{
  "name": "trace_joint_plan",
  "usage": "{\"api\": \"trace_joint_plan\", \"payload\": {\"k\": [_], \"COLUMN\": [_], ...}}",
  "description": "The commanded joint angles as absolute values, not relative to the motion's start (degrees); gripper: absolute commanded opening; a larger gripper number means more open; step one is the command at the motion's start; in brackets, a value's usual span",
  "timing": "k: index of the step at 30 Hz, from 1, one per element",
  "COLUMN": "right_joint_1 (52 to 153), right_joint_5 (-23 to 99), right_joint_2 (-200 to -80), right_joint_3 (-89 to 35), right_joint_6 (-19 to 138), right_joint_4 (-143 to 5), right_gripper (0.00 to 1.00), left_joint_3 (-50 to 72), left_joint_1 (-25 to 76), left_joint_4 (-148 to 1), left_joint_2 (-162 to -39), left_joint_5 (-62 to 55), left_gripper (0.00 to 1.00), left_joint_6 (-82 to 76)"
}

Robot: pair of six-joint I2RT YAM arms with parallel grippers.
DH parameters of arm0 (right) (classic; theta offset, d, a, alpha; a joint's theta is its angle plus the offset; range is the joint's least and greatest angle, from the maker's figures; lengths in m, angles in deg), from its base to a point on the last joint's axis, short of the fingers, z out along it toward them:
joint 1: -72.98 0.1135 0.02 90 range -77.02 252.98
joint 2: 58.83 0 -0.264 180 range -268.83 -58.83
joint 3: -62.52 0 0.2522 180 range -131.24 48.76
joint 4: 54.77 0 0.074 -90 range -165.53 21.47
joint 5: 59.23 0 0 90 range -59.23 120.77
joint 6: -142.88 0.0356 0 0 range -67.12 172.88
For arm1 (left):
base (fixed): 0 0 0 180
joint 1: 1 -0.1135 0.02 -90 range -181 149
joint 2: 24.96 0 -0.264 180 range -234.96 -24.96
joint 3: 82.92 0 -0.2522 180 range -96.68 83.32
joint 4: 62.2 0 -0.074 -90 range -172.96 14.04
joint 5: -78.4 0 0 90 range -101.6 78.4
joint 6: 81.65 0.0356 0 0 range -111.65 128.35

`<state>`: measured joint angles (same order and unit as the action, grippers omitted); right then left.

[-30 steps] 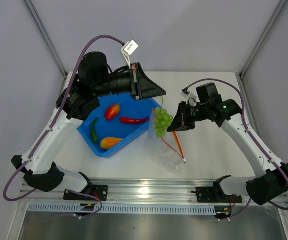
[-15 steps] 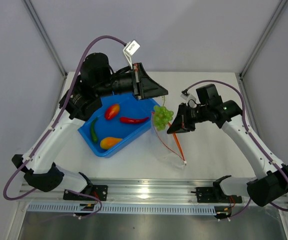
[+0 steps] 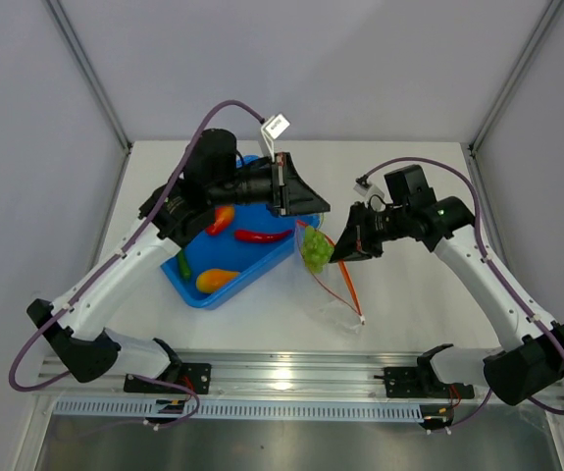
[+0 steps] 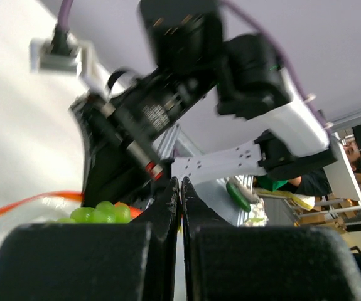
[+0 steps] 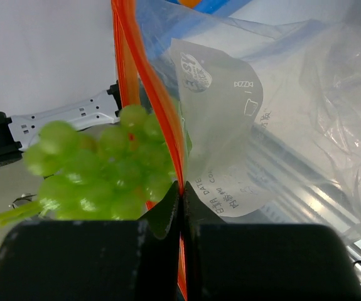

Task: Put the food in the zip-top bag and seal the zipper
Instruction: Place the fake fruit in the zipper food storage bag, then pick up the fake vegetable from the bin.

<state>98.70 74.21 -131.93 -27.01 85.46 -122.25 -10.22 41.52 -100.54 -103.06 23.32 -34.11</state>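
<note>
found left jaws pinched shut on stem of green grape bunch (image 3: pixel 316 246), hung at mouth of zip-top bag (image 3: pixel 335 309), just right of blue tray (image 3: pixel 247 261). found right jaws clamped on zipper (image 3: pixel 349 285), holding mouth up. recommend keeping lip raised, lowering bunch fully past strip before release.

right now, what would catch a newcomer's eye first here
The green grape bunch, hanging from the shut left gripper at the mouth of the clear zip-top bag at table centre. The right gripper pinches the bag's red-orange zipper, holding it up. Left of that, a blue tray holds bright toy produce.
</note>
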Motion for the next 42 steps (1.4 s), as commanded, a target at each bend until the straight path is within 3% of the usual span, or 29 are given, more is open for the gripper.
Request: {"api": "trace_joint_plan", "payload": {"k": [1, 13, 16, 19, 20, 27, 29, 42], "right_joint_1": [97.86, 95.31, 95.22, 95.04, 94.95, 93.99, 93.81, 90.83], "right_joint_5": [75.77, 76.38, 76.38, 76.21, 76.12, 74.63, 72.71, 51.35], "right_joint_2": [-130.72, -130.99, -131.51, -132.21, -132.39, -133.53, -133.97, -137.13], "right_joint_3": [-29.02, -29.46, -29.72, -30.07, -30.16, -32.09, -32.88, -45.53], "right_joint_6": [86.36, 88.21, 88.48, 88.74, 88.83, 88.74, 88.22, 81.80], "right_joint_4": [-122.32, -120.39, -119.95, -119.77, -119.77, -120.65, -121.53, -135.76], "right_gripper": [0.00, 0.00, 0.00, 0.00, 0.00, 0.00, 0.00, 0.00], "left_joint_3": [-6.08, 1.15, 0.79, -0.70, -1.22, -3.68, -4.57, -3.17], "left_joint_1": [42.07, 42.07, 42.07, 42.07, 42.07, 41.72, 40.84, 28.54], "left_joint_4": [-98.29, -101.10, -101.10, -102.32, -102.85, -108.30, -110.75, -118.15], "left_joint_2": [-99.32, -98.08, -99.40, -100.71, -100.72, -99.31, -99.31, -103.35], "left_joint_5": [23.21, 20.74, 21.45, 21.45, 20.84, 13.29, 9.96, -7.29], "left_gripper": [0.01, 0.01, 0.06, 0.25, 0.43, 0.82, 0.88, 0.99], "left_joint_6": [-32.70, -28.66, -28.48, -27.87, -27.60, -22.33, -21.36, -22.94]}}
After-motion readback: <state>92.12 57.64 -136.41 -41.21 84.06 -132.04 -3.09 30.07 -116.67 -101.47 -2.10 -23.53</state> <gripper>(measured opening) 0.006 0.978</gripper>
